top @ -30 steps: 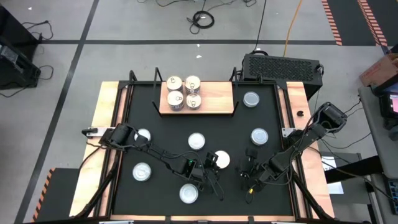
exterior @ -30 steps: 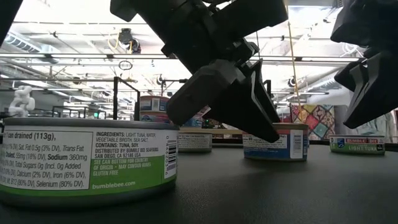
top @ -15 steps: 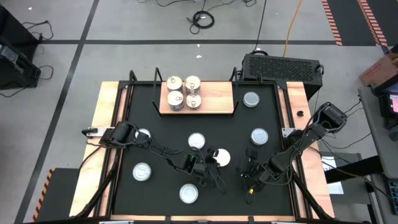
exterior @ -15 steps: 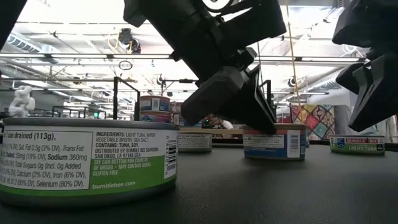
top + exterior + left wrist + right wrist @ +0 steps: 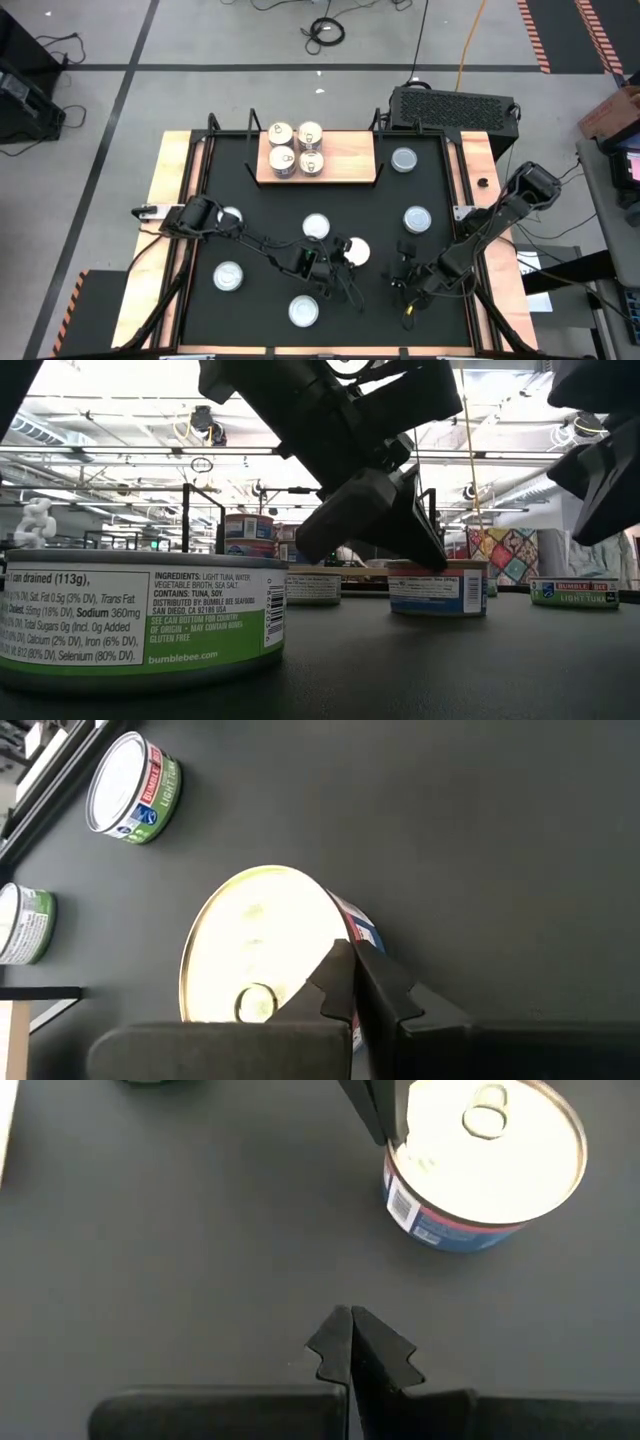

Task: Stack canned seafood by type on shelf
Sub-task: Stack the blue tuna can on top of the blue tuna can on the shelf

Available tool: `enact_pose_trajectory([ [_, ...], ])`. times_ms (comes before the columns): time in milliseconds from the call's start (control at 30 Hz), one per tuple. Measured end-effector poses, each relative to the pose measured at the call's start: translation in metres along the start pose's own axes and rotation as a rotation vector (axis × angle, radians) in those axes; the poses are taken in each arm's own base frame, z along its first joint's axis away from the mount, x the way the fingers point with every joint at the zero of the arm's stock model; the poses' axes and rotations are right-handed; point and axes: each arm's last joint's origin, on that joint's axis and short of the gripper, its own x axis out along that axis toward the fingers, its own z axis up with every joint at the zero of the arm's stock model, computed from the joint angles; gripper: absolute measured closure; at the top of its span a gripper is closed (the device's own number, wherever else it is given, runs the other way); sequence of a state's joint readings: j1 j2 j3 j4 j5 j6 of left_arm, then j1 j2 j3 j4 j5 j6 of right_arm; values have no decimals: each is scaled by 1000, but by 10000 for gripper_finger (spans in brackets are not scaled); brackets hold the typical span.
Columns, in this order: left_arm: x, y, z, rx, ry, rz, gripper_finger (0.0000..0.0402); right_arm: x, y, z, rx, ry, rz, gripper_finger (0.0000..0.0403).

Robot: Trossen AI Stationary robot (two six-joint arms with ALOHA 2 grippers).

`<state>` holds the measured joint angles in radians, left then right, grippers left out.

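The left hand, fingers pressed together and gripping nothing, rests at the rim of a cream-topped round tin near the black bench's middle. The grasp looks missed; reopening comes next. The light wooden shelf lies along the far edge.

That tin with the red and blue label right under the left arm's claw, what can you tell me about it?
The red-and-blue tin is a short round metal can with a pale, shiny lid bearing a ring pull near one edge. A red, white and blue paper band wraps its side, with a barcode facing the right arm. It stands upright on the black tabletop, near the middle, apart from the other tins. The left gripper is shut, its fingertips poised at the lid's edge rather than around the tin; whether they press on it is unclear.
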<state>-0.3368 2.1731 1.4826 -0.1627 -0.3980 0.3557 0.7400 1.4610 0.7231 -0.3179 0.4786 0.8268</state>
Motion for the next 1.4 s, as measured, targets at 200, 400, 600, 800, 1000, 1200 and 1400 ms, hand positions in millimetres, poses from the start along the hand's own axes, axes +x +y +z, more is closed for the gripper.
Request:
enact_pose_trajectory([
  [200,-5,-1,4,44,9,23,400,-6,2,0,-6,-24,8,403],
  [400,-28,13,13,37,-10,49,401,-7,3,-2,-14,-36,2,403],
  [600,-54,29,20,26,-19,99,401,-7,4,-2,-15,-41,0,403],
  [800,-77,54,15,1,34,145,401,-8,4,-3,-18,-41,1,403],
  [1000,-97,92,5,-59,68,181,402,-8,4,-2,-17,-44,2,403],
  [1200,-113,138,-13,-139,97,219,402,-8,4,-2,-17,-46,1,403],
  [1400,-111,175,-49,-246,145,234,402,-7,4,-2,-21,-46,1,403],
])
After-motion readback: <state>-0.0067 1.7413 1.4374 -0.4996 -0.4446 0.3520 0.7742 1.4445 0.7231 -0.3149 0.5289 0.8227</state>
